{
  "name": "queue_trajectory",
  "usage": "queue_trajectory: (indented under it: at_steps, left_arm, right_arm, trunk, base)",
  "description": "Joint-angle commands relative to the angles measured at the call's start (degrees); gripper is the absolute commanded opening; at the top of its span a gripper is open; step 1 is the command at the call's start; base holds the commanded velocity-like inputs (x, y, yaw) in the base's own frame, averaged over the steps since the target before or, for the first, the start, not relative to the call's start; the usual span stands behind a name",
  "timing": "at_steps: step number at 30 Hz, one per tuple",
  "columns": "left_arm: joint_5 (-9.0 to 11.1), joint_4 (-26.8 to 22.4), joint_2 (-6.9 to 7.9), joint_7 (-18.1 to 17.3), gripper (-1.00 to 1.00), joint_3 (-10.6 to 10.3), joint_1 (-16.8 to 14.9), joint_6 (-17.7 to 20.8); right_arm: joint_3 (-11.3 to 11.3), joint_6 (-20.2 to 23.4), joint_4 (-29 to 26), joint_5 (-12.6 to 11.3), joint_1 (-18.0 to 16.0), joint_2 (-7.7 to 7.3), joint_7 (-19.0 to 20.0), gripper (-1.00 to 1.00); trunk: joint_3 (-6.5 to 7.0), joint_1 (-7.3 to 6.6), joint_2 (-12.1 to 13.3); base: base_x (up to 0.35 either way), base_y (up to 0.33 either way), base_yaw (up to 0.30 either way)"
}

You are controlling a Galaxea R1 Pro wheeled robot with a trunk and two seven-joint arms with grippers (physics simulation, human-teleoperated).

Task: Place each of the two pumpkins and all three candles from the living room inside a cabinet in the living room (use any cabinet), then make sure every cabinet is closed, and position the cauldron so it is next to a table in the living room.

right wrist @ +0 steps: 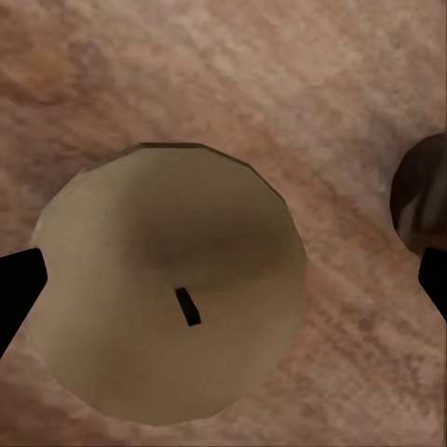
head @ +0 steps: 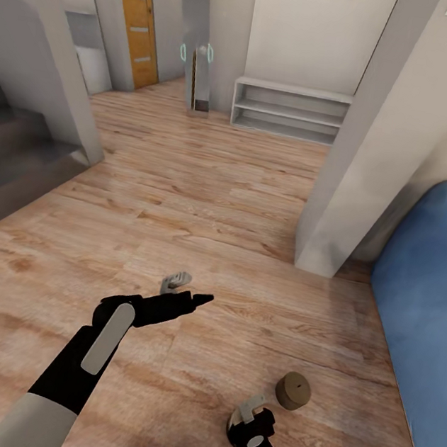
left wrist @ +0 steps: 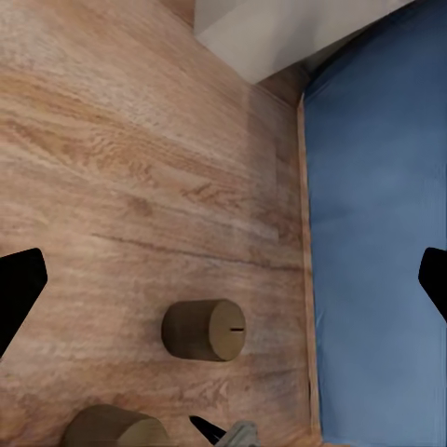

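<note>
We record the robot standing on a wooden floor (head: 205,199) beside a blue sofa (head: 433,283), with a grey pillar (head: 367,152) rising just beyond the sofa's near corner.

Left tool (head: 183,289): held out over the floor, well clear of the boards, with its two fingers spread wide apart and nothing between them. In the left wrist view the dark fingertips (left wrist: 19,289) sit at the far edges of the picture, confirming the open stance.

Right tool (head: 252,417): low, close to the robot's base. In the right wrist view its dark fingertips (right wrist: 17,284) stand wide apart on either side of a candle (right wrist: 168,284), seen end-on with its short dark wick at centre. We cannot tell whether the fingers touch this candle; they appear spread rather than clamped.

A second candle (head: 293,391) stands upright on the floor, just beside the right tool and near the sofa's edge. The left wrist view shows this upright candle (left wrist: 203,329) with its wick end facing up, and the other candle nearby at the picture's edge.

Beyond the pillar, a low grey shelf unit (head: 290,110) stands against the white wall, and an orange-brown door (head: 136,17) stands further off.
</note>
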Motion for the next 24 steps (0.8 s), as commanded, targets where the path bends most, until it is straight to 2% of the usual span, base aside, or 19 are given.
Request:
queue_trajectory:
  at_steps: [1, 6, 20, 21, 24]
  left_arm:
    - [0.0, 0.0, 0.00, 0.0, 1.00, 0.0, 0.0, -0.3]
    - [0.0, 0.0, 0.01, 0.0, 1.00, 0.0, 0.1, -0.9]
    - [0.0, -0.1, 0.01, 0.0, 1.00, -0.1, 0.1, -0.9]
    - [0.0, -0.1, 0.01, 0.0, 1.00, -0.1, 0.1, -0.9]
    - [0.0, -0.1, 0.01, 0.0, 1.00, -0.1, 0.1, -0.9]
  right_arm:
    - [0.0, 0.1, 0.0, 0.0, 0.0, -0.01, 0.0, 1.00]
    - [0.1, 0.2, 0.0, 0.0, 0.0, -0.01, 0.2, 1.00]
    - [0.2, -0.4, 0.0, 0.2, 0.0, -0.11, 4.6, 1.00]
    - [0.2, -0.4, 0.0, 0.2, 0.0, -0.11, 6.2, 1.00]
    - [0.2, -0.4, -0.1, 0.2, 0.0, -0.11, 6.2, 1.00]
  trunk:
    - [0.00, 0.00, 0.0]
    - [0.00, 0.00, 0.0]
    - [0.00, 0.00, 0.0]
    - [0.00, 0.00, 0.0]
    - [0.00, 0.00, 0.0]
  base:
    - [0.000, 0.000, 0.000]
    - [0.000, 0.000, 0.000]
    - [0.000, 0.000, 0.000]
    - [0.000, 0.000, 0.000]
    - [0.000, 0.000, 0.000]
